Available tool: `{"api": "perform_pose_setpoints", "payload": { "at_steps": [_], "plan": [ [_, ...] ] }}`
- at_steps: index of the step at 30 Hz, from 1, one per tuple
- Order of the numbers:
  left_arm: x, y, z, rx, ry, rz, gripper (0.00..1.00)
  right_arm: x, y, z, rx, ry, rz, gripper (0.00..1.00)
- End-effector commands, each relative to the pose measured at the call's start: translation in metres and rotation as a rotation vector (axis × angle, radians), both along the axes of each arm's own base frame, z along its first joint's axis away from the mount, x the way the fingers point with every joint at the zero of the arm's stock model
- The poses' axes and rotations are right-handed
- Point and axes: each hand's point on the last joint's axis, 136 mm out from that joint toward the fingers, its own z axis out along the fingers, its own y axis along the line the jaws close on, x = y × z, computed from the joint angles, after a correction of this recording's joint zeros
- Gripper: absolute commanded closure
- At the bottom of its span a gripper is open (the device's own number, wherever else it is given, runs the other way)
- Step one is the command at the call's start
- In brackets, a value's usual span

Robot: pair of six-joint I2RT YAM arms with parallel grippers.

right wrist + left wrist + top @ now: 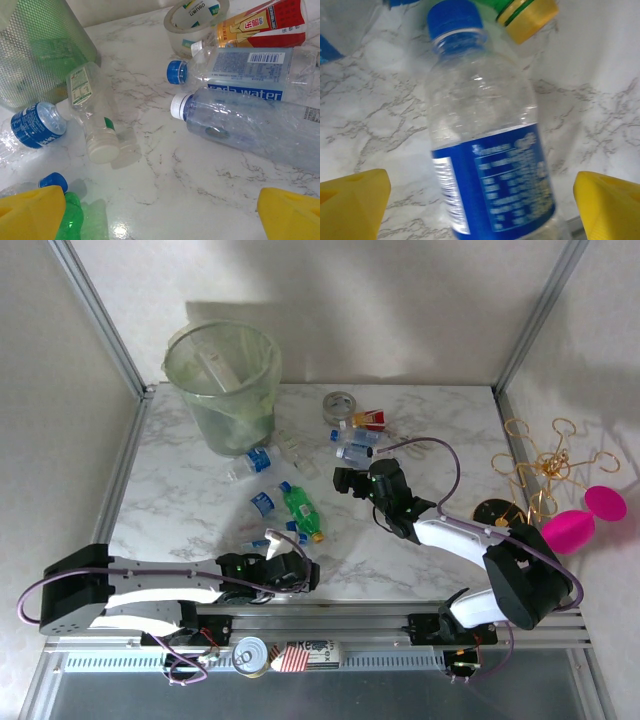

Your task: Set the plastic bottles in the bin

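**Left gripper** (481, 202): jaws wide, one yellow finger (352, 205) on each side of a clear blue-labelled bottle (487, 150). There is a gap on both sides and no contact, so nothing is held. The bottle lies on its side on the marble tabletop (180, 490), close to the near edge and left of centre, with its blue cap pointing away from the arm.

**Right gripper** (160, 215): jaws wide and empty, hovering over the middle of the surface. Ahead of it lie a white-capped clear bottle (250, 120), a soda water bottle (245, 70), a red-labelled bottle (265, 22) and the tape roll (197, 17).

**Bin** (222, 380): upright at the far left corner, well apart from the blue-labelled bottle. More plastic bottles are scattered between the bin and the centre.

**Risks (judgement):**
- The bottle wall is round, smooth and thin. Pads meeting the label off-centre could squirt the bottle out or roll it toward the near edge.
- The green bottle (527, 12) has its yellow cap just beside the blue cap, so a lift may nudge or drag it.
- The carry to the bin is long and the bin is tall. A low approach could clip the rim and tip it, or the bottle could drop short.
- The right arm stands near that path, so contact is likely if both arms move together.
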Motion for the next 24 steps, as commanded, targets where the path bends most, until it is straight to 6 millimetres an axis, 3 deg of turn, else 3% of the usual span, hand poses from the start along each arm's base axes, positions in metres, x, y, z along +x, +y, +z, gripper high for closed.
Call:
{"api": "perform_pose_setpoints", "payload": {
  "at_steps": [1,6,14,19,24],
  "plan": [
    [-0.002,0.008,-0.015,0.054,0.009,0.016,0.1,0.001,-0.005,0.001,0.0,-0.004,-0.022,0.01],
    [-0.002,0.003,-0.027,0.079,0.019,-0.006,0.17,0.0,-0.007,0.002,-0.008,-0.005,-0.021,0.01],
    [-0.001,0.001,-0.026,0.083,0.012,-0.021,0.45,-0.001,-0.009,0.002,-0.015,-0.008,-0.025,0.01],
    [0.005,-0.002,-0.009,0.058,-0.035,-0.024,0.48,-0.001,-0.008,0.001,-0.014,-0.004,-0.025,0.01],
    [0.024,-0.002,0.03,0.031,-0.16,0.009,0.47,-0.001,-0.008,0.001,-0.011,-0.007,-0.025,0.01]
  ]
}}
